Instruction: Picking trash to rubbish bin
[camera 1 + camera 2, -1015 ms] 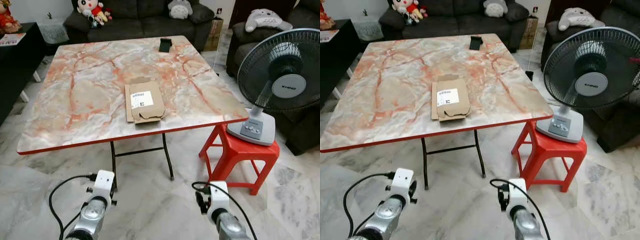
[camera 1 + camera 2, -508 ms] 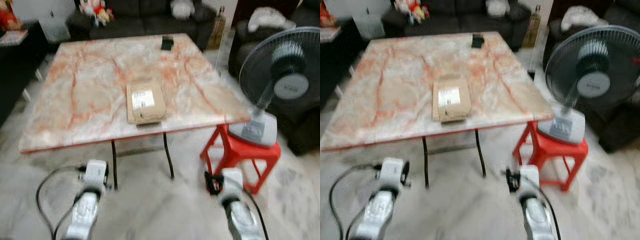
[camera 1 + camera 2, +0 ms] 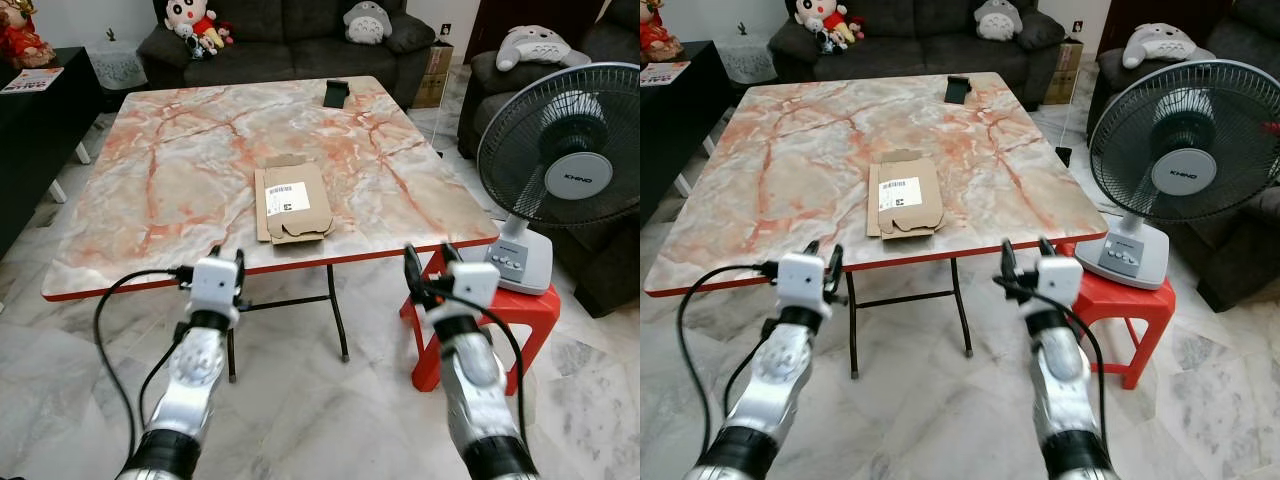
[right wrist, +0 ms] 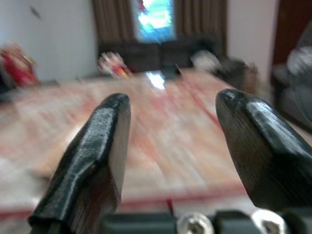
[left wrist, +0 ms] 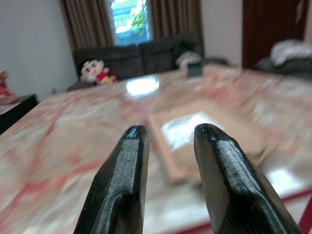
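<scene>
A flattened brown cardboard box [image 3: 293, 200] with a white label lies near the front edge of the marble table [image 3: 170, 170]. Both arms are raised in front of that edge, at about its height. My left gripper [image 3: 227, 256] is open with a narrow gap, short of the table and to the left of the box. The left wrist view shows the cardboard [image 5: 204, 141] just beyond the fingertips [image 5: 134, 136]. My right gripper [image 3: 428, 262] is wide open and holds nothing, near the table's front right corner; its wrist view looks along the blurred tabletop [image 4: 165, 126].
A standing fan [image 3: 560, 150] rests on a red plastic stool [image 3: 500, 310] right of the table, close to my right arm. A small black object [image 3: 335, 93] lies at the table's far edge. Dark sofas [image 3: 290, 35] with plush toys stand behind, a black cabinet [image 3: 30, 120] at left.
Both arms have risen from a little below the tabletop to the height of the table's front edge. The box has not moved; the picture shifted with the camera.
</scene>
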{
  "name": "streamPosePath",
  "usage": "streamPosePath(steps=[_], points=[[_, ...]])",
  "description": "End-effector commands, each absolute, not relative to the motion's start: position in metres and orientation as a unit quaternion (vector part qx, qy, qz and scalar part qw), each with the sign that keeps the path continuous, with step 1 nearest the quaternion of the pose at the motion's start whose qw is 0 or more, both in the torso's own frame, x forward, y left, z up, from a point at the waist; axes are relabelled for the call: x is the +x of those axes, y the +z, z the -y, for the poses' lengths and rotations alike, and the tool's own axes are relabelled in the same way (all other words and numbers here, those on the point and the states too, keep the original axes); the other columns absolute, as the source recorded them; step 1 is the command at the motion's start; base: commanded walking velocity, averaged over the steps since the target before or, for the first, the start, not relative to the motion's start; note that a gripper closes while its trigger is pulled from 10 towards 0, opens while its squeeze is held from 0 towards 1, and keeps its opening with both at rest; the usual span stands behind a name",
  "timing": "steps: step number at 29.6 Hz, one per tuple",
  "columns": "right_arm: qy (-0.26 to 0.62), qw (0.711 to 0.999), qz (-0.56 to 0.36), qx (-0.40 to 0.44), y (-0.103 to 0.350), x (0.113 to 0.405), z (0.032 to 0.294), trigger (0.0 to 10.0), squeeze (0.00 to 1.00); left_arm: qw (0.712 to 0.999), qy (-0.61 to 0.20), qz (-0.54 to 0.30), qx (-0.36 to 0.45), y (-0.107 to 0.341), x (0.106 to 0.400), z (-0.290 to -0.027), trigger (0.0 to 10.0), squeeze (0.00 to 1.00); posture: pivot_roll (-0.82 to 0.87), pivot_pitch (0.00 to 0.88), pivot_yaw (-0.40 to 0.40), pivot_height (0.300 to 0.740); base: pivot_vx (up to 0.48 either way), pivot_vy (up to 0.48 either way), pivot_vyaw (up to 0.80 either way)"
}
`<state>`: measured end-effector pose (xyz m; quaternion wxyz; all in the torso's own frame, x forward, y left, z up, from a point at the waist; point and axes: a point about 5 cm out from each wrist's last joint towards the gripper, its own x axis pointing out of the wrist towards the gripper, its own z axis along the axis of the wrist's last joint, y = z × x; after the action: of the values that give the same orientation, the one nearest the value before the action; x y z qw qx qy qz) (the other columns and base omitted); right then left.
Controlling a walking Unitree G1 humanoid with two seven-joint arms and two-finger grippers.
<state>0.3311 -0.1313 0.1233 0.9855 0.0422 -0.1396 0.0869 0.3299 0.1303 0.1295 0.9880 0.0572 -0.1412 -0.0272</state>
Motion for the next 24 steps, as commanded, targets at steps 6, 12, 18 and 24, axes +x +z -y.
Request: streamPosePath(steps=[6,12,18,24], points=[[0.115,0.982,0.14,0.061,0.141,0.347,0.103,10.0,0.0,0.989,-0.053,0.131,0.031,0.141,0.348,-0.106,10.0,0.0,-0.02,0.0,-0.034,0.74,0.0,0.0,0.0],[0.123,0.98,0.144,0.059,0.143,0.348,0.096,10.0,0.0,0.99,-0.029,0.136,0.023,0.15,0.358,-0.118,10.0,0.0,-0.02,0.0,-0.034,0.74,0.0,0.0,0.54],[0.123,0.982,0.131,0.066,0.133,0.343,0.101,10.0,0.0,0.991,-0.008,0.128,0.036,0.149,0.362,-0.135,10.0,0.0,-0.02,0.003,-0.028,0.74,0.126,0.0,0.13],[0.116,0.983,0.13,0.052,0.133,0.344,0.106,10.0,0.0,0.991,0.0,0.126,0.04,0.148,0.363,-0.141,10.0,0.0,-0.02,0.013,-0.029,0.74,0.309,0.0,0.34]])
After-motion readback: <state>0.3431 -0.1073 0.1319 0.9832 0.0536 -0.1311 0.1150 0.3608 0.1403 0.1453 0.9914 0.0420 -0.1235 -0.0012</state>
